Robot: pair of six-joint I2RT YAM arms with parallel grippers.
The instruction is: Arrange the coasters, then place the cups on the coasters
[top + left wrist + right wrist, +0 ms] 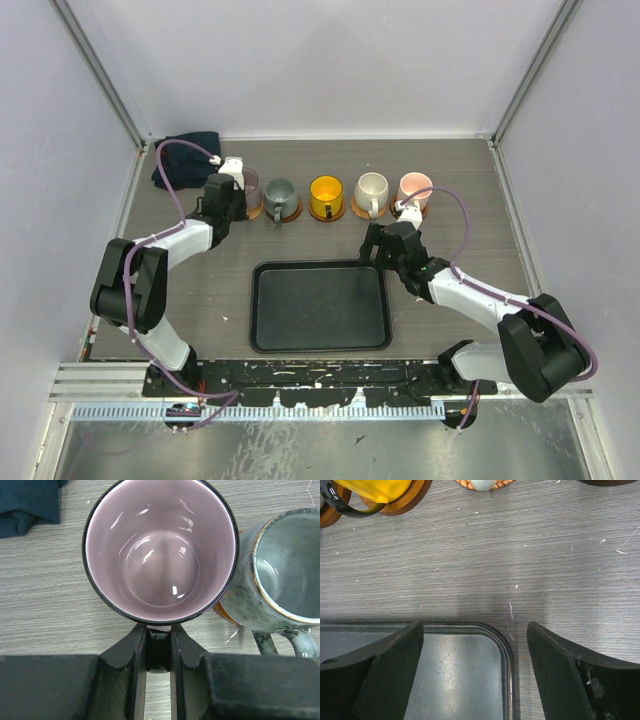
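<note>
At left — left claw pinches glossy mauve cup; right claw wide, empty.

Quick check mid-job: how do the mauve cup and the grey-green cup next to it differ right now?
The mauve cup is glossy pink-purple inside with a black rim; the grey-green cup is speckled with a brownish rim. The mauve cup's handle is pinched by the left gripper; the grey-green cup's handle is free. Both are upright and empty, side by side.
</note>
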